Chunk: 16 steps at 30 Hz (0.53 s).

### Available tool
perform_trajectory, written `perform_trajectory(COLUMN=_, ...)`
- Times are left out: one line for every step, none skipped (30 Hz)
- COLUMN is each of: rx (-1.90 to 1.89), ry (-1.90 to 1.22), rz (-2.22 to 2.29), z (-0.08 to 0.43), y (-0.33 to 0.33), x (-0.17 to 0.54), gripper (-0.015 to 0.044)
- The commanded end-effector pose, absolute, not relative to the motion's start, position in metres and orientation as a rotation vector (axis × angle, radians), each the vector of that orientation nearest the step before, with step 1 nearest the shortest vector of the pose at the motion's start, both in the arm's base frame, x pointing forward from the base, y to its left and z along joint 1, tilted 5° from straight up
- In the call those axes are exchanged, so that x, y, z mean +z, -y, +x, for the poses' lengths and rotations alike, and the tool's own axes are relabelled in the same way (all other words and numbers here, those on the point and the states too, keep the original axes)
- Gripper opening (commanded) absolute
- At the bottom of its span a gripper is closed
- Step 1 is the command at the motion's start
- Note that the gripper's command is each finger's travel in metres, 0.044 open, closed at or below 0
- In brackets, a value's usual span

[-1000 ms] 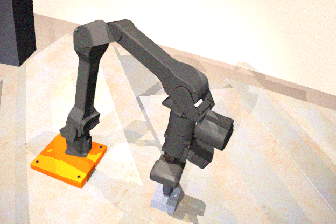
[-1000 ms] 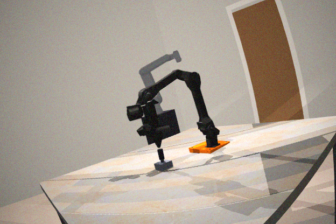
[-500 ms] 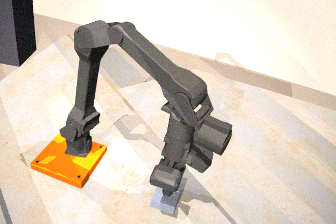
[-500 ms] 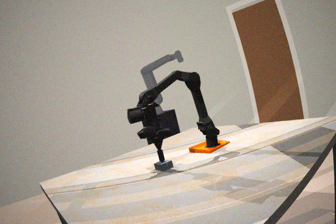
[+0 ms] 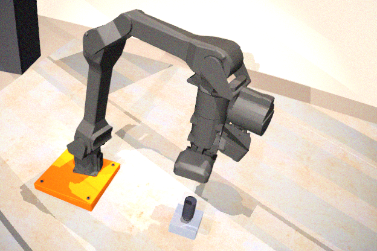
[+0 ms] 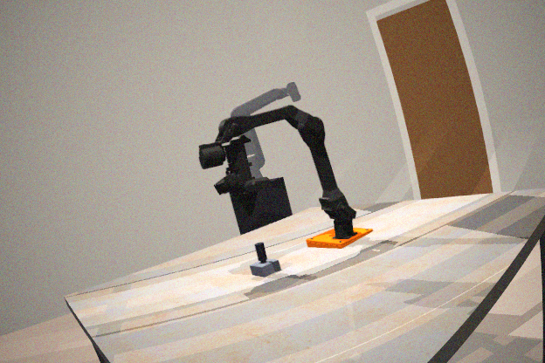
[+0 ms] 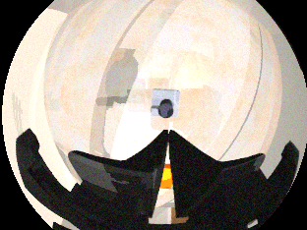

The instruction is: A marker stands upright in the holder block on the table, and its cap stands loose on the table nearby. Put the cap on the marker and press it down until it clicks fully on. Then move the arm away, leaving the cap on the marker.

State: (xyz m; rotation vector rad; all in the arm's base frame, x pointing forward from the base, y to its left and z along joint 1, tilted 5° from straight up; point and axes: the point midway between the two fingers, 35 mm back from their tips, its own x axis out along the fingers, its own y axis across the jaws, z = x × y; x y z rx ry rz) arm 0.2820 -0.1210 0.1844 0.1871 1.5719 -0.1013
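The holder block (image 5: 182,229) (image 6: 264,269) (image 7: 173,95) is pale blue-grey and sits on the table. The dark cap (image 5: 189,207) (image 6: 260,251) (image 7: 166,108) stands upright on the marker above the block's middle. The marker's body is hidden under the cap and in the block. Little or no gap shows between cap and block, but the exact seating is too small to tell. My gripper (image 7: 168,134) is shut and empty, its fingertips together. It hangs well above the cap and does not touch it. In the top view its fingertips are hidden.
The arm's orange base plate (image 5: 57,180) (image 6: 322,242) lies on the table behind the block. A black box-like stand (image 5: 25,26) (image 6: 264,205) is beyond the table. A brown door (image 6: 440,99) is in the wall. The arm casts a shadow beside the block.
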Motion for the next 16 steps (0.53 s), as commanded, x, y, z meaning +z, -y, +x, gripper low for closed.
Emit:
perform_trajectory(rx=-0.095, ry=-1.583, rz=0.186, z=0.2803, y=0.121, x=0.1873, gripper=0.0053)
perform_trajectory(rx=-0.095, ry=-1.583, rz=0.186, z=0.2803, y=0.121, x=0.1873, gripper=0.0079)
perform_trajectory(rx=-0.095, ry=-1.583, rz=0.186, z=0.2803, y=0.121, x=0.1873, gripper=0.0105)
perform_trajectory(rx=-0.095, ry=-1.583, rz=0.186, z=0.2803, y=0.121, x=0.1873, gripper=0.0131)
perform_trajectory(rx=-0.095, ry=-1.583, rz=0.186, z=0.2803, y=0.121, x=0.1873, gripper=0.0157)
perform_trajectory(rx=-0.095, ry=-1.583, rz=0.186, z=0.2803, y=0.121, x=0.1873, gripper=0.0184)
perform_trajectory(rx=-0.095, ry=-1.583, rz=0.186, z=0.2803, y=0.121, x=0.1873, gripper=0.021)
perform_trajectory(rx=-0.095, ry=-1.583, rz=0.186, z=0.2803, y=0.121, x=0.1873, gripper=0.0236)
perform_trajectory(rx=-0.095, ry=-1.583, rz=0.186, z=0.2803, y=0.121, x=0.1873, gripper=0.0262)
perform_trajectory(rx=-0.095, ry=-1.583, rz=0.186, z=0.2803, y=0.121, x=0.1873, gripper=0.0289)
perform_trajectory(rx=-0.095, ry=-1.583, rz=0.186, z=0.2803, y=0.121, x=0.1873, gripper=0.0315)
perform_trajectory(rx=-0.095, ry=-1.583, rz=0.186, z=0.2803, y=0.121, x=0.1873, gripper=0.0341)
perform_trajectory(rx=-0.095, ry=-1.583, rz=0.186, z=0.2803, y=0.121, x=0.1873, gripper=0.0367)
perform_trajectory(rx=-0.095, ry=-1.583, rz=0.186, z=0.2803, y=0.121, x=0.1873, gripper=0.0394)
perform_trajectory(rx=-0.095, ry=-1.583, rz=0.186, z=0.2803, y=0.121, x=0.1873, gripper=0.042)
perform_trajectory(rx=-0.095, ry=-1.583, rz=0.186, z=0.2803, y=0.121, x=0.1873, gripper=0.044)
